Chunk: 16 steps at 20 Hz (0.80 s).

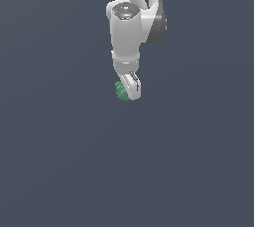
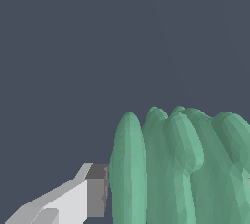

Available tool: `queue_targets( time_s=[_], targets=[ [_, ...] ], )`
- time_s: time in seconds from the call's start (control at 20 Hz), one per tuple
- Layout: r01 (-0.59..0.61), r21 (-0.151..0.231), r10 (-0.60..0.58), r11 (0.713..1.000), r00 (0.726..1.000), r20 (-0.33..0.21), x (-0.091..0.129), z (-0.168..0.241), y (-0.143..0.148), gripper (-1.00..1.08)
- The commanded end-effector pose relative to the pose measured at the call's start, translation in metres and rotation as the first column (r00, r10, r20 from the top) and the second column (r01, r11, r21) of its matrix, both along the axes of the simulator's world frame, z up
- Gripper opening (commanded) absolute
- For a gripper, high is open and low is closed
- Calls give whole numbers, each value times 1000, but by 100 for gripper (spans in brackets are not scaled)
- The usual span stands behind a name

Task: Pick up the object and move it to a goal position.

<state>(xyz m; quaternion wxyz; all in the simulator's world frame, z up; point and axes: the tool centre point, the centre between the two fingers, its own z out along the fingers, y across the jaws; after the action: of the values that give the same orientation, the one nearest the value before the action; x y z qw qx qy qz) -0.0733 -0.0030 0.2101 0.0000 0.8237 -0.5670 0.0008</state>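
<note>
Though seen mostly from behind in the exterior view, gripper (image 1: 128, 89) hangs near frame centre, closed on the green ridged object (image 1: 120, 90), which peeks out at its lower left. In the wrist view, one grey-padded finger (image 2: 96, 191) pressed against the object's (image 2: 180, 169) outermost ridge; opposite finger out of sight. Probably light and stiff, judging by size and hard-edged lobes; ridges likely to resist slipping, best pinched across the middle. Nothing else visible around, only plain dark blue-grey background. No goal marker visible; no obstacle in the way.
</note>
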Motion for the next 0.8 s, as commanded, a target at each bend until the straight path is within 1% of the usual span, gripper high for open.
queue_targets(
  time_s=[0.0, 0.75],
  targets=[
    [0, -1, 0, 1000, 1000, -1, 3, 26, -7, -100],
    [-1, 0, 1, 1000, 1000, -1, 29, 173, -44, -100]
  ],
)
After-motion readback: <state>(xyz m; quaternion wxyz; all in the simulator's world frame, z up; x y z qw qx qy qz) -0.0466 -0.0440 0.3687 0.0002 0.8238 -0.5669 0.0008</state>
